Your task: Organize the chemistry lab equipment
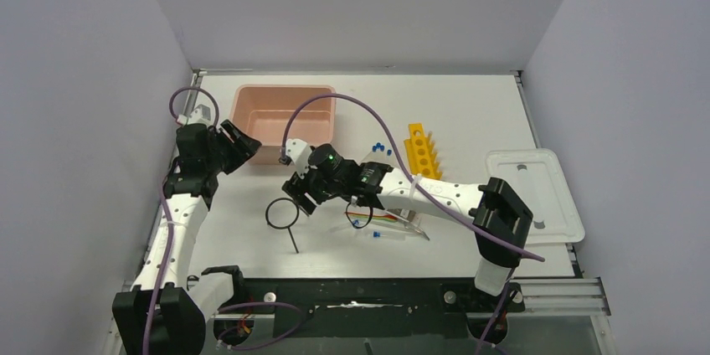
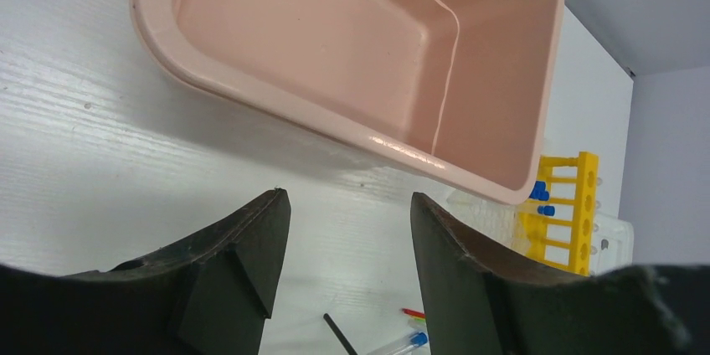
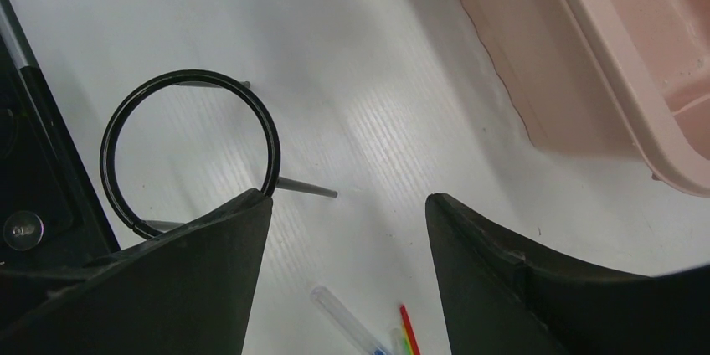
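The black ring [image 1: 282,214] is the top of a tripod stand, held up off the table on its three legs. My right gripper [image 1: 300,196] hovers just right of it, open and empty; in the right wrist view the ring [image 3: 188,150] sits against the left fingertip [image 3: 251,208] of that gripper [image 3: 347,198]. A clear tube [image 3: 343,321] and thin coloured sticks [image 3: 408,334] lie below the jaws. My left gripper [image 1: 239,144] is open with nothing in it, beside the pink tub's left front corner. The yellow holed rack [image 1: 423,152] and blue-capped tubes [image 1: 381,150] lie further right.
The pink tub [image 1: 283,120] stands at the back left with nothing in it, and it fills the left wrist view [image 2: 360,45] above the left gripper [image 2: 350,200]. A white lid [image 1: 536,196] rests at the right edge. The right forearm lies over a clear tube rack [image 1: 404,219].
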Controlling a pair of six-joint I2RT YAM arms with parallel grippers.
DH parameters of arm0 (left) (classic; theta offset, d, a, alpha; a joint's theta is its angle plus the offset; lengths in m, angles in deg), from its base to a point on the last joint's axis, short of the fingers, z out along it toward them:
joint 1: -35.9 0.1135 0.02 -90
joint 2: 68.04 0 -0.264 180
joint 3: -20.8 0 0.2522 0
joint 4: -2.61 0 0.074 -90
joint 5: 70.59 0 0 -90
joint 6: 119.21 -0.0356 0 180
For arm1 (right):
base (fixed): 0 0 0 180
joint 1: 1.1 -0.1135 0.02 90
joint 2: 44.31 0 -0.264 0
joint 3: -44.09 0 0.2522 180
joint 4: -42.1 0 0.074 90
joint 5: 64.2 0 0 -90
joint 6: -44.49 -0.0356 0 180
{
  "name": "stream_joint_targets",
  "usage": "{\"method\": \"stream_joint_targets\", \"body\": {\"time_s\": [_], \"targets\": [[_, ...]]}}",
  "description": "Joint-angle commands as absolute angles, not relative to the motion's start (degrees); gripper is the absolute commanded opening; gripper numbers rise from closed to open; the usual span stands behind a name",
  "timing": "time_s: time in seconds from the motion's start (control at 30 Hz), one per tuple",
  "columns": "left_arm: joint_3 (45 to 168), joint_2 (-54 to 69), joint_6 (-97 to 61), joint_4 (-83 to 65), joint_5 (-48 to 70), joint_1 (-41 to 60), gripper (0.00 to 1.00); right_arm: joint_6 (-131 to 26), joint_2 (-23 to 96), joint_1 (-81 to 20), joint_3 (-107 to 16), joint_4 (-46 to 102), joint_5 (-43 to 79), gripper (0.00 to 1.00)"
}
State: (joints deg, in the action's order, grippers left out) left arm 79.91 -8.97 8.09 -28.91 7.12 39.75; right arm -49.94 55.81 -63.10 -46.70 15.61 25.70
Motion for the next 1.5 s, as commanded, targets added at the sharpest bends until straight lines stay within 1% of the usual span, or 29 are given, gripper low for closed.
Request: {"method": "stream_joint_targets", "body": {"time_s": [0.0,0.4,0.47,0.57,0.73,0.8,0.87,0.93,1.2,1.3,1.47], "targets": [[79.8,-9.5,8.2,-25.1,5.9,40.1,0.54,-48.9,56.2,-63.8,-50.7,16.5,25.3,0.7],[77.7,-10.4,7.1,-24.8,6.6,40.2,0.52,-48.6,63.1,-64.6,-57.2,13.2,24.4,0.69],[77.3,-10.6,7.1,-24.6,6.3,40.2,0.52,-48.6,64.0,-64.6,-57.8,12.4,24.4,0.67],[76.9,-10.8,7.1,-24.5,6.3,40.2,0.52,-48.5,64.3,-64.6,-57.9,11.6,24.3,0.61],[76.5,-11.3,7.1,-24.6,6.6,40.2,0.52,-48.8,64.1,-64.7,-58.2,11.3,22.8,0.41],[76.4,-11.5,7.0,-24.7,6.6,40.2,0.52,-49.1,64.1,-64.7,-58.5,11.4,22.5,0.28],[76.5,-11.7,6.9,-24.9,6.7,40.2,0.52,-49.3,64.0,-64.7,-59.0,11.3,22.6,0.13],[76.5,-11.9,6.7,-25.1,6.8,40.2,0.52,-49.5,64.0,-64.8,-59.6,11.1,23.2,0.01],[76.1,-12.7,6.7,-25.4,6.8,40.2,0.52,-50.7,62.3,-64.3,-61.2,10.7,22.6,0.0],[77.2,-12.9,7.9,-26.7,6.2,40.6,0.52,-52.4,60.5,-63.1,-61.3,11.2,18.3,0.0],[80.0,-13.3,10.5,-25.6,6.7,41.5,0.52,-57.3,56.4,-59.2,-59.5,15.6,6.6,0.0]]}}
